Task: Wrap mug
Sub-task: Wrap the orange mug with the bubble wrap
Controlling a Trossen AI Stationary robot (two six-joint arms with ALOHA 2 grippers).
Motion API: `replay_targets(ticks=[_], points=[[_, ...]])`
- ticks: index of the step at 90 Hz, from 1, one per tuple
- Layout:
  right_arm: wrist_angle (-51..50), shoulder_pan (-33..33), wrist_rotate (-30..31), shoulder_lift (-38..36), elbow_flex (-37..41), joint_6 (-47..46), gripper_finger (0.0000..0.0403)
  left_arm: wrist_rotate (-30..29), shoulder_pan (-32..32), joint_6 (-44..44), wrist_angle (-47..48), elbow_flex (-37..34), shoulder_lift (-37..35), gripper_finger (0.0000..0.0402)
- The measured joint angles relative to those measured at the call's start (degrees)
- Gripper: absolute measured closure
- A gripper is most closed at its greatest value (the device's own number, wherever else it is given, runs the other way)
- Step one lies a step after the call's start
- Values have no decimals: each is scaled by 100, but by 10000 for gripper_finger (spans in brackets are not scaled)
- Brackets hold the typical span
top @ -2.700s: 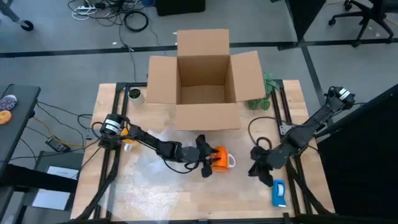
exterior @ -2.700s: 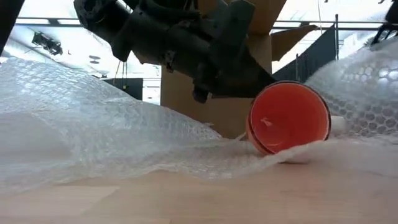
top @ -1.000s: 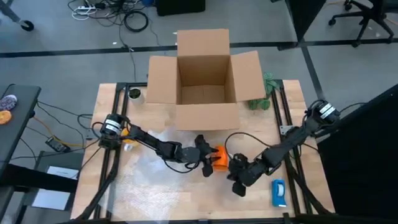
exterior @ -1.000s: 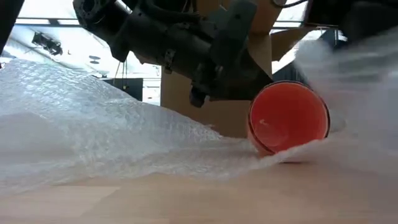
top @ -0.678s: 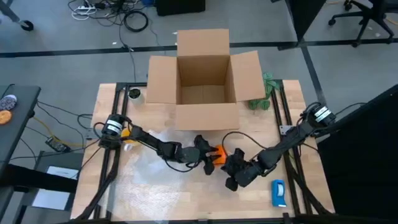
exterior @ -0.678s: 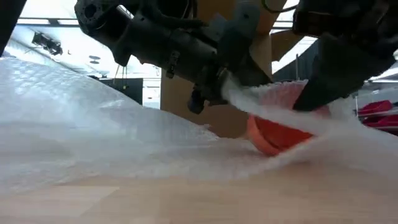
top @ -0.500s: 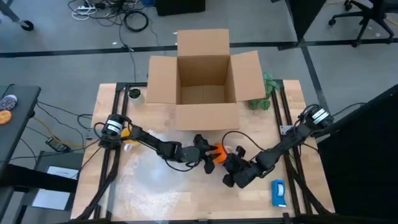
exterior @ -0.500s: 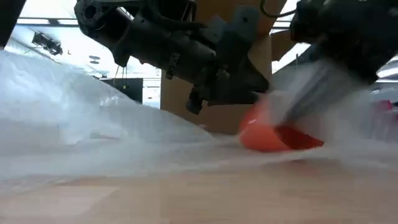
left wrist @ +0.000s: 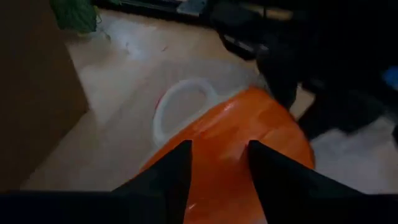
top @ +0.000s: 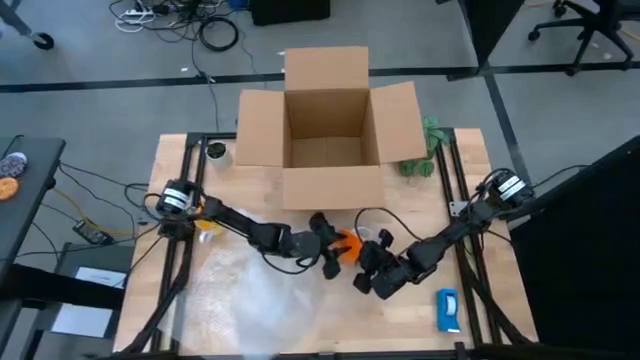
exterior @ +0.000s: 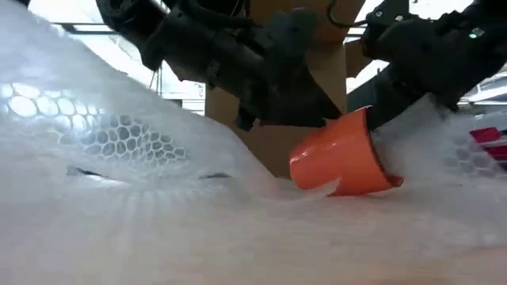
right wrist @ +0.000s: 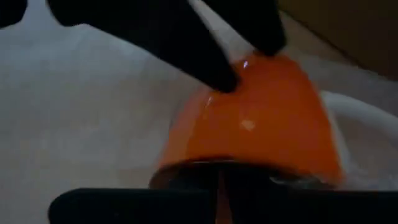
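The orange mug [top: 348, 244] lies on its side on the bubble wrap [top: 255, 295], in front of the cardboard box. In the low view the mug [exterior: 341, 162] is tilted, its rim toward the right and its white handle [left wrist: 180, 109] on the far side. My left gripper [top: 330, 254] stands open at the mug's left side, reaching over it. My right gripper [top: 370, 272] sits close at the mug's rim side, shut on bubble wrap. In the low view the near part of the wrap [exterior: 119, 158] bulges up. My left gripper rests its two spread fingertips [left wrist: 180, 165] on the mug's rounded outer wall [left wrist: 217, 146]. The fingers slant down from the table's left. The mug lies on its side on the wrap beneath them. My right gripper holds a bunch of bubble wrap [exterior: 412, 119] right at the mug's rim [right wrist: 217, 169], coming low from the table's right. The gripper itself hides the place of contact. One layer or several, I cannot tell.
An open cardboard box [top: 325, 125] stands at the table's far middle. A flat blue-and-white object [top: 448, 310] lies near the right front corner, and a green thing [top: 425, 150] lies right of the box. Cables run over the table by the right arm.
My right gripper has gone toward the table's left, up to the mug, drawing bubble wrap with it. The mug has turned about on its side: its mouth faced the near edge and now faces the right gripper. The wrap's near part has risen.
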State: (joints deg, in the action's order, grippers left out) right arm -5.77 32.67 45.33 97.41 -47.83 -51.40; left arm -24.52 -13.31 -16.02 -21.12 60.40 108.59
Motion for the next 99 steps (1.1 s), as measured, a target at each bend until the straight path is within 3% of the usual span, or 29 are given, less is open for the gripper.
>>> replay_targets(ticks=[10, 22, 52, 72, 99], points=[[20, -12, -12, 0, 0, -2, 403, -265, 148, 95, 90, -2, -78, 259], [36, -105, 67, 0, 0, 6, 403, -56, 191, 45, -225, 9, 111, 259], [4, -497, 59, 0, 7, 274, 403, -304, 164, -226, -665, 31, 530, 259], [-35, -173, -108, -121, 7, 215, 403, -128, 126, -233, -658, 44, 541, 259], [-928, 254, -331, -585, -2, -495, 403, -39, 71, -266, -722, 42, 552, 259]])
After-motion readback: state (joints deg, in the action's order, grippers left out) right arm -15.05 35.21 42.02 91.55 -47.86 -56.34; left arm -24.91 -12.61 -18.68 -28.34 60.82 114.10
